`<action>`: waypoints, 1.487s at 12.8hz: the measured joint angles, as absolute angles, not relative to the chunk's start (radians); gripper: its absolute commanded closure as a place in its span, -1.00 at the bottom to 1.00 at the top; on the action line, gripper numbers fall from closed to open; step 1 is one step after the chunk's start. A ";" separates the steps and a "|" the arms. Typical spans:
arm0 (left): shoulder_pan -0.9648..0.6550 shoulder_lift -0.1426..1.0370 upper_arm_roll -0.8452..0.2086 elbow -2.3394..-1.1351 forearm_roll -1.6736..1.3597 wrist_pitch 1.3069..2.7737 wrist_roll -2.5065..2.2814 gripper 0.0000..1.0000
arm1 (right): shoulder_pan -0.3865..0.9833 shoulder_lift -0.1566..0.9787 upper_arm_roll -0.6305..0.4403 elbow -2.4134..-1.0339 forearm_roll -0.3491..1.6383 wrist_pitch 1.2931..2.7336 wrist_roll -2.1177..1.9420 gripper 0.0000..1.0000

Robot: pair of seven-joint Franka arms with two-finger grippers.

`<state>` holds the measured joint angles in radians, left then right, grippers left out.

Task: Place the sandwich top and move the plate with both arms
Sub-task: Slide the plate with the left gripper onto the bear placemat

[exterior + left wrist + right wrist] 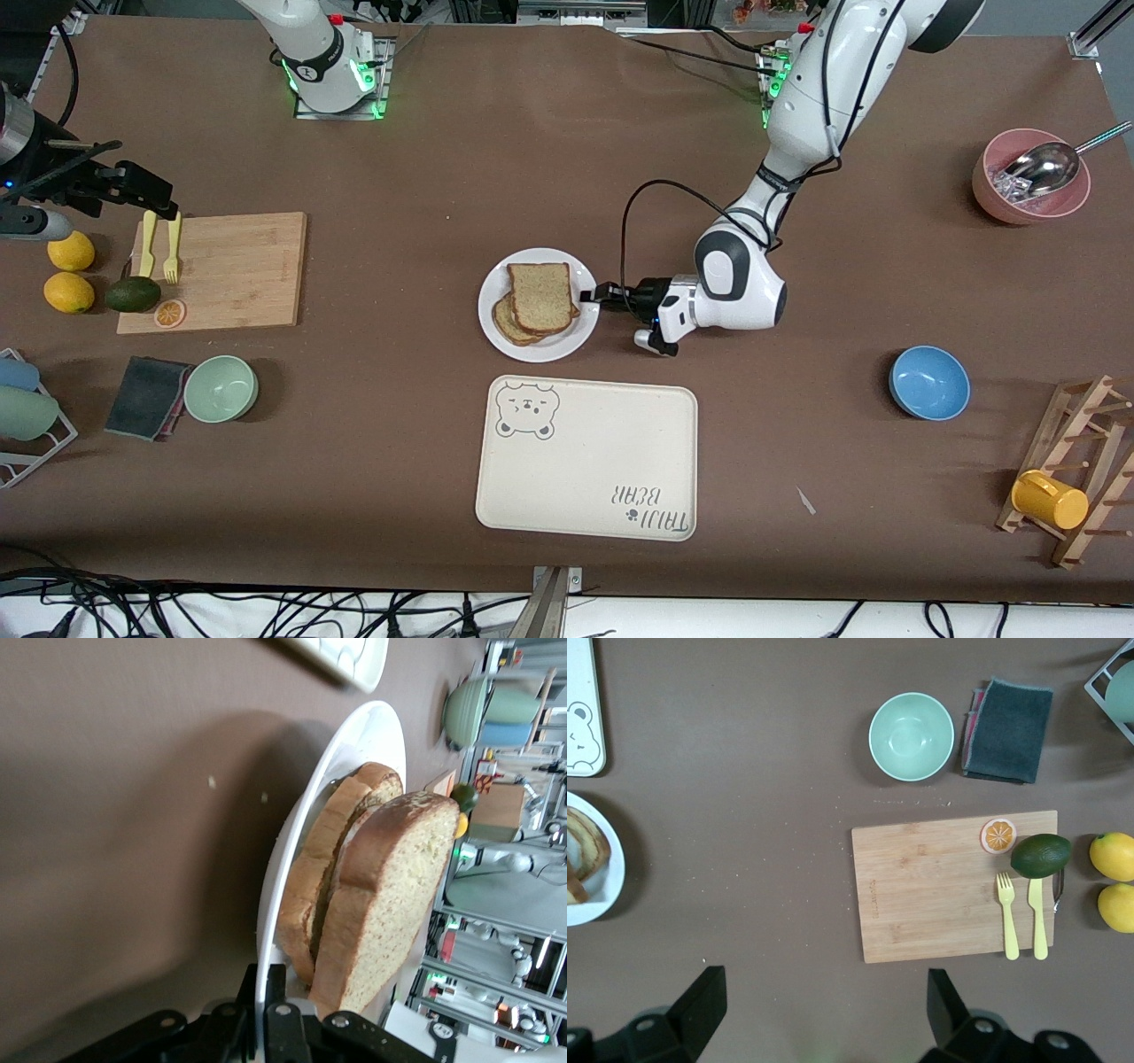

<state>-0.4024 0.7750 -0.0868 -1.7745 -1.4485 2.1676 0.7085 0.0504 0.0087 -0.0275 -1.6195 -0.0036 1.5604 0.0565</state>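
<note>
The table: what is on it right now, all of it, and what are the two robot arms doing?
plate: one, white, mid-table
sandwich top: one brown slice, on the lower slice on the plate
tray: one, cream, bear print, nearer the camera than the plate
cutting board: one, wooden, toward the right arm's end
fork and knife: two, yellow, on the board
avocado: one, green, at the board's edge
lemons: two, yellow, beside the board
green bowl: one, beside a dark cloth
blue bowl: one, toward the left arm's end
pink bowl: one, holding a metal scoop
yellow mug: one, on a wooden rack
left gripper: shut on the plate's rim
right gripper: open, waiting above the table near the board
</note>
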 measured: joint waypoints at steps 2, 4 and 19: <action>-0.375 0.753 -0.086 -1.745 -1.449 2.163 0.675 1.00 | 0.050 0.009 -0.028 -1.620 -0.004 1.560 0.056 -1.00; -0.362 0.726 -0.080 -1.693 -1.449 2.161 0.635 1.00 | 0.050 0.009 -0.028 -1.620 -0.004 1.560 0.057 -1.00; -0.299 1.092 0.010 -1.170 -1.517 2.265 0.390 1.00 | 0.050 0.009 -0.028 -1.619 -0.004 1.560 0.057 -1.00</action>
